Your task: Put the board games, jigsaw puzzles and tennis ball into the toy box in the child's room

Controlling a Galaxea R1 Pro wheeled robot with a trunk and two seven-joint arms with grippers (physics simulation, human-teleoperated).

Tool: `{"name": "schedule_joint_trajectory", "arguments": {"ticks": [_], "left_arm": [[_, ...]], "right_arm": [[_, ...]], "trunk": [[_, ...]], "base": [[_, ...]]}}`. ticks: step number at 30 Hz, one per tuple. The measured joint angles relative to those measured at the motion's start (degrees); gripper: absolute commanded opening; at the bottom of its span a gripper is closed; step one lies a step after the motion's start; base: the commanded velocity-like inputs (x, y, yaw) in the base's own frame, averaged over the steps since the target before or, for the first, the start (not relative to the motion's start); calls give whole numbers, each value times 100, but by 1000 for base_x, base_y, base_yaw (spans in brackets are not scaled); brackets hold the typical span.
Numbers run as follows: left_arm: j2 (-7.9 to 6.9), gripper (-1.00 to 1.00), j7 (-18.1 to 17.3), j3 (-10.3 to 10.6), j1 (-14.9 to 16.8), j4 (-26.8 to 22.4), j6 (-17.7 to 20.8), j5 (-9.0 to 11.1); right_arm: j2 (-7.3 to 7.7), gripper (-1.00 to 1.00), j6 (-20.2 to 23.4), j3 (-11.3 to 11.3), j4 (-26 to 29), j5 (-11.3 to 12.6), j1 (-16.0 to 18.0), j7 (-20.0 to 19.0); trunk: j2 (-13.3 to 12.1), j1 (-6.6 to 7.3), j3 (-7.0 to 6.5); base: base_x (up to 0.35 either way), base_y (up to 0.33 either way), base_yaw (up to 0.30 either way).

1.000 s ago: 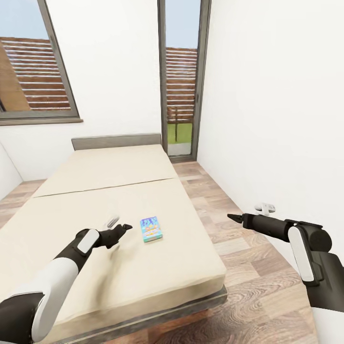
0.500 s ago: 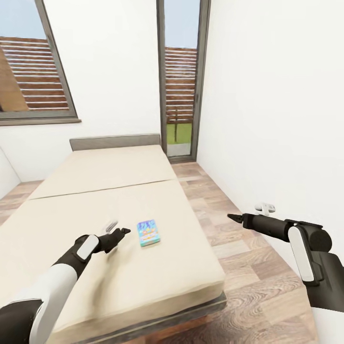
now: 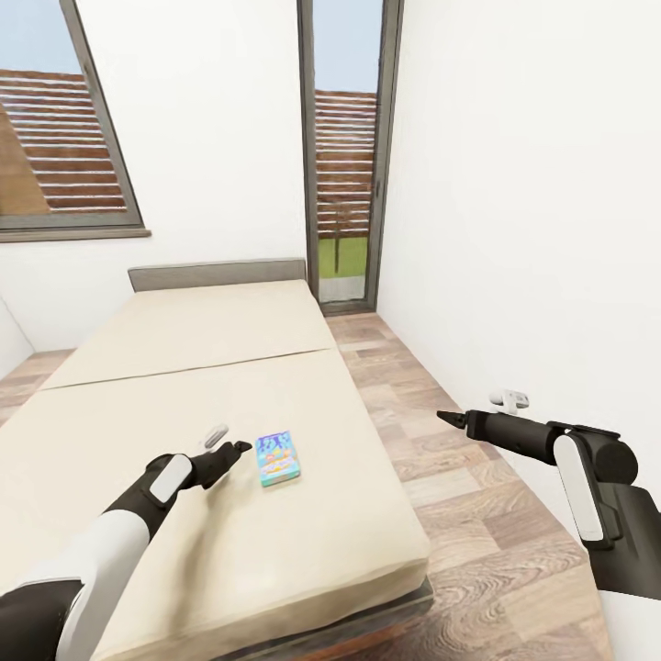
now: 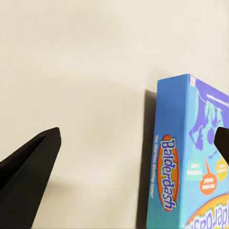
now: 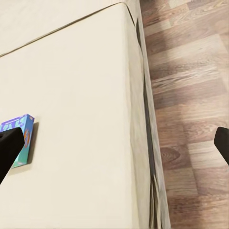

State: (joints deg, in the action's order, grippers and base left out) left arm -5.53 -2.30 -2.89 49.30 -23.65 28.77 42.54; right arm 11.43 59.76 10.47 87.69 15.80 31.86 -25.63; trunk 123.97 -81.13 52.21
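At the left, the left gripper (image 3: 231, 448) hangs low over the bed (image 3: 184, 367) with its fingers spread and nothing between them. Just to its right, near the mattress's near right corner, a board game (image 3: 278, 457) lies flat, a blue box lettered "Balderdash". From the left wrist view, one finger (image 4: 28, 176) sits well off the box's (image 4: 191, 162) side and the other barely shows at its far edge, so I'd worry the jaws close skewed, catch only an edge, and shove the box along the soft mattress toward the drop. Farther right, the right gripper (image 3: 447, 419) waits over the wood floor (image 3: 441, 477), fingers wide apart and empty.
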Motion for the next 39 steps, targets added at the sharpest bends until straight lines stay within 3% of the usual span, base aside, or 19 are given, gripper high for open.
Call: {"name": "schedule_joint_trajectory", "arguments": {"ticks": [39], "left_arm": [[-18, 100, -115, -6, -16, 9, -36, 28]], "right_arm": [[-7, 100, 0, 0, 0, 9, 0, 1]], "trunk": [[0, 0, 0]], "base": [[11, -2, 0]]}}
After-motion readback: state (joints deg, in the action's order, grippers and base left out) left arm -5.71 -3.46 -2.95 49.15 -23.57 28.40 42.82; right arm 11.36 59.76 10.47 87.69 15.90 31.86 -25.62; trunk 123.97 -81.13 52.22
